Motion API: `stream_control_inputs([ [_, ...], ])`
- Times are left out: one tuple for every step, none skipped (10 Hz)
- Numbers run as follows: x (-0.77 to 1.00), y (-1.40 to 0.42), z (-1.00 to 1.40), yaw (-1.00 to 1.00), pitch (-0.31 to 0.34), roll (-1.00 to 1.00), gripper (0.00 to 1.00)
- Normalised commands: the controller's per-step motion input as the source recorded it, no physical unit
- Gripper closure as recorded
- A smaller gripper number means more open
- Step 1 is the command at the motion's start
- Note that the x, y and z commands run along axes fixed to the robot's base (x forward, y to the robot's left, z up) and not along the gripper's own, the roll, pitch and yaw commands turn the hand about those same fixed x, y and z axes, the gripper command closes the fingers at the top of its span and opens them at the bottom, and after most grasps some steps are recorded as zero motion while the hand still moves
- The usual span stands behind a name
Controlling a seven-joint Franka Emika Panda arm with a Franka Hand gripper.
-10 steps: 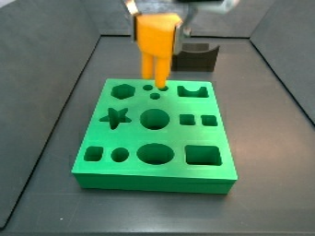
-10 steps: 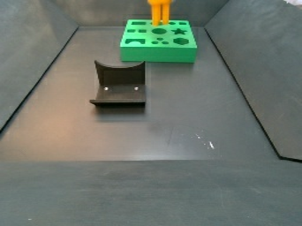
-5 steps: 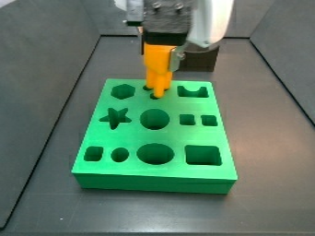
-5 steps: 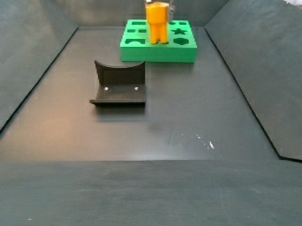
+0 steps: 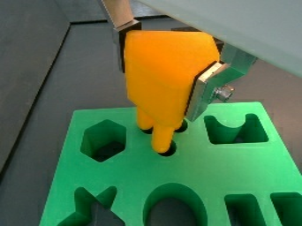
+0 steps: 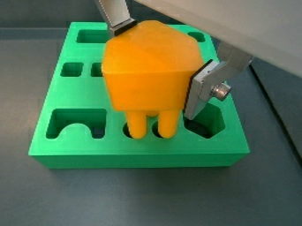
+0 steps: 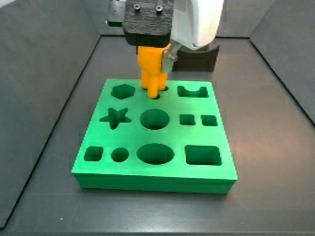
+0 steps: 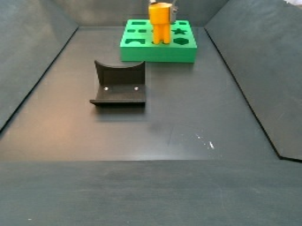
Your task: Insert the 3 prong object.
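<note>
The 3 prong object (image 5: 165, 79) is a bright orange piece held upright with its prongs pointing down. My gripper (image 5: 165, 66) is shut on it, a silver finger (image 6: 210, 86) on each side. The prong tips hover just above the small holes of the green block (image 7: 154, 157), in the back row between the hexagon hole (image 7: 121, 90) and the notched hole (image 7: 190, 90). Both wrist views show the prongs still outside the holes (image 6: 151, 126). In a side view the piece (image 8: 160, 19) is held just over the block (image 8: 160, 48) at the far end of the floor.
The fixture (image 8: 118, 86), a dark bracket on a base plate, stands on the floor away from the block. It also shows behind the block in a side view (image 7: 200, 57). Dark walls enclose the floor on all sides.
My gripper has moved down with the orange piece. Its prongs were above the block a second ago and are now lower, still just above the small holes.
</note>
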Motion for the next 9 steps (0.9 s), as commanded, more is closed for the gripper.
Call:
stream_control_inputs([
  [0.0, -0.03, -0.3, 0.06, -0.06, -0.21, 1.0],
  [-0.03, 0.0, -0.39, 0.07, -0.15, -0.29, 1.0],
  [0.0, 0.0, -0.42, 0.0, -0.194, -0.27, 1.0],
  [0.0, 0.02, -0.41, 0.0, -0.171, -0.17, 1.0],
  [-0.1, 0.0, -0.35, 0.0, -0.124, 0.0, 1.0],
  [-0.13, -0.03, -0.52, -0.02, -0.173, 0.1, 1.0],
  [-0.14, -0.08, -0.47, 0.0, -0.17, 0.22, 1.0],
  [-0.06, -0.11, -0.39, 0.0, -0.123, 0.34, 1.0],
  [-0.01, -0.09, -0.4, 0.0, -0.187, 0.3, 1.0],
])
